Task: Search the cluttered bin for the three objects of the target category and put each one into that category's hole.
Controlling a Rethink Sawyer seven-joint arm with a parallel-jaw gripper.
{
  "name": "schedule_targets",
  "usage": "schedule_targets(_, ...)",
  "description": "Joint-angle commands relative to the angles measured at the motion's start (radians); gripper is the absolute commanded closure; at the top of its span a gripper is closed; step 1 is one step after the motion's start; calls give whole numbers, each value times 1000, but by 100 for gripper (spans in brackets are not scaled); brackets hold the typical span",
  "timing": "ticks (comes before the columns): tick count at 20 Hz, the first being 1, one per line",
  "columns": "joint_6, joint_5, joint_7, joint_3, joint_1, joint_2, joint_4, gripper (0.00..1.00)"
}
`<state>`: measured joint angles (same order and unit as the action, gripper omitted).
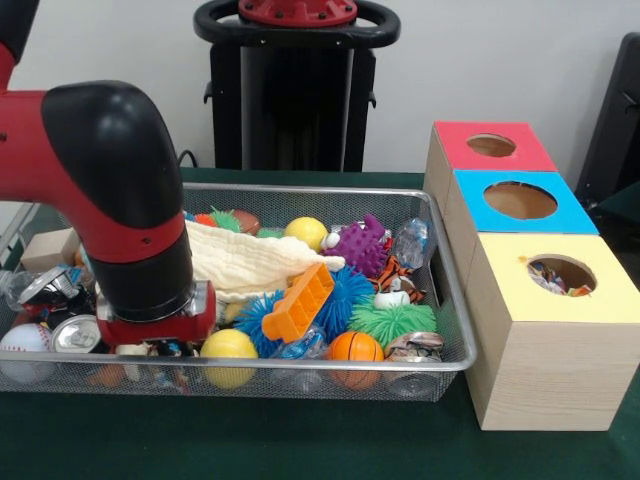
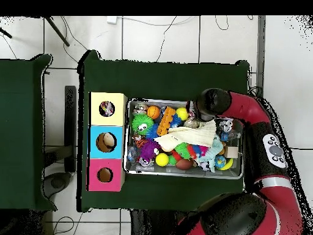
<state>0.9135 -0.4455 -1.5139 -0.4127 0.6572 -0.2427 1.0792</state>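
The wire mesh bin (image 1: pixel 300 367) lies across the table, full of toys; it also shows in the overhead view (image 2: pixel 183 174). My gripper (image 1: pixel 152 348) is low inside the bin's left end, under the red wrist ring, buried in the clutter. In the overhead view the black arm end (image 2: pixel 211 103) covers it. The yellow-topped box (image 1: pixel 600 300) stands right of the bin, and a printed cloth bundle (image 1: pixel 550 277) shows inside its round hole (image 2: pixel 107 109). I cannot pick out a printed bundle among the bin's clutter.
In the bin lie a cream cloth (image 1: pixel 250 262), an orange block toy (image 1: pixel 297 303), blue (image 1: pixel 345 290), green (image 1: pixel 392 322) and purple (image 1: pixel 362 243) spiky balls, a yellow ball (image 1: pixel 228 345), a mini basketball (image 1: pixel 355 348) and cans (image 1: pixel 75 335). The blue-topped (image 1: pixel 520 225) and red-topped (image 1: pixel 490 165) boxes stand behind the yellow one.
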Motion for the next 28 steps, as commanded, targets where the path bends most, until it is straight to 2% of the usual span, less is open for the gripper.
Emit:
schedule_targets(1, 55, 10, 173, -61, 2, -139, 101, 100)
schedule_targets(5, 129, 44, 146, -59, -10, -198, 108, 100)
schedule_targets(13, 228, 53, 120, -50, -49, -218, 38, 100)
schedule_targets(23, 251, 101, 38, -44, -100, -292, 42, 100)
schedule_targets(28, 231, 148, -35, -25, -132, -358, 105, 100)
